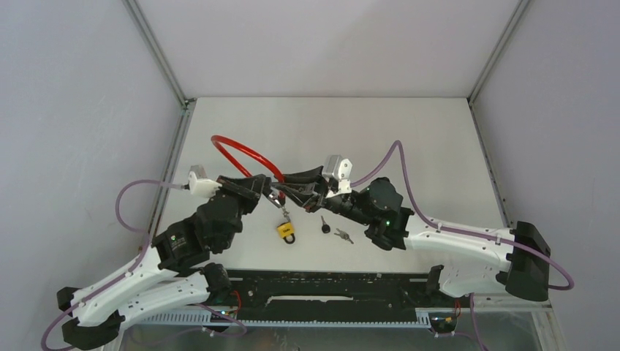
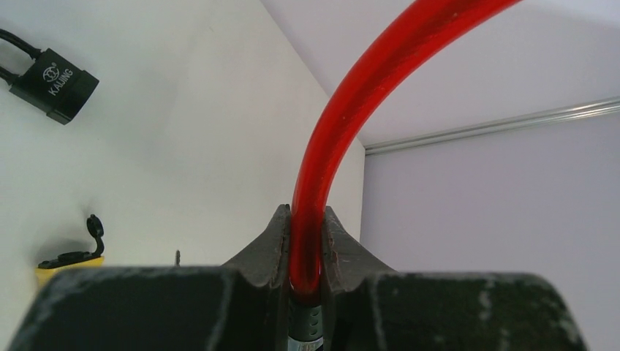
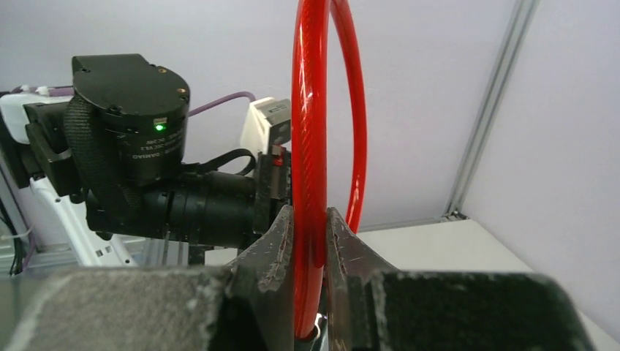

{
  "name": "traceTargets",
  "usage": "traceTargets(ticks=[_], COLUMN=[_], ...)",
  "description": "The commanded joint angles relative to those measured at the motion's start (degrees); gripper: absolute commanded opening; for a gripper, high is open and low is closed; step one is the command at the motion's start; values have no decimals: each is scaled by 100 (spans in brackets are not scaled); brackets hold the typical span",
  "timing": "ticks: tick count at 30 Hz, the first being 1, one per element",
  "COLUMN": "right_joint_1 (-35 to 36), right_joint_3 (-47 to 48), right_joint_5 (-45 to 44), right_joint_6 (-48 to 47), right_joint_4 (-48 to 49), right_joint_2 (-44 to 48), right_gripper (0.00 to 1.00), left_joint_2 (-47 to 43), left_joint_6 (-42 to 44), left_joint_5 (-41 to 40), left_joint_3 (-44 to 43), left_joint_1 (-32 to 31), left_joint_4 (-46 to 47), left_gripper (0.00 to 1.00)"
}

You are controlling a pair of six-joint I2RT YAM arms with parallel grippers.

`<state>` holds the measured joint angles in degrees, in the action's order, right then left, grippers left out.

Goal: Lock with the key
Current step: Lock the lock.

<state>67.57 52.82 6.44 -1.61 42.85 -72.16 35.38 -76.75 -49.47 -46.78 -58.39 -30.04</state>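
Note:
A red cable [image 1: 241, 152] loops up over the table's middle. My left gripper [image 1: 271, 194] is shut on one end of it; in the left wrist view the cable [image 2: 343, 110] rises from between the fingers [image 2: 272, 241]. My right gripper [image 1: 288, 189] is shut on the other end, and its wrist view shows the cable [image 3: 310, 131] clamped between the fingers [image 3: 340, 245]. A yellow padlock [image 1: 286, 231] lies on the table just below both grippers and also shows in the left wrist view [image 2: 58, 265]. Small silver keys [image 1: 343, 235] lie to its right.
A small black-headed key [image 1: 323, 224] lies between the yellow padlock and the keys; a black padlock shows in the left wrist view [image 2: 55, 82]. The left arm's wrist [image 3: 131, 168] fills the left of the right wrist view. Enclosure walls stand behind and on both sides.

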Motion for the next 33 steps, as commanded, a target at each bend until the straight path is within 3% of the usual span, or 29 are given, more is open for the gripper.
traceTargets(ticks=[1,33], right_joint_1=[17,-354], right_joint_3=[393,415], right_joint_5=[672,654], right_joint_6=[91,329], right_joint_4=[272,479], right_joint_2=[-61,-356], right_gripper=[0,0], left_joint_2=[188,106], left_joint_6=[-374,-409], left_joint_5=[190,739], left_joint_3=[-104,157], left_joint_1=[-41,-50], left_joint_4=[49,405], left_gripper=[0,0])
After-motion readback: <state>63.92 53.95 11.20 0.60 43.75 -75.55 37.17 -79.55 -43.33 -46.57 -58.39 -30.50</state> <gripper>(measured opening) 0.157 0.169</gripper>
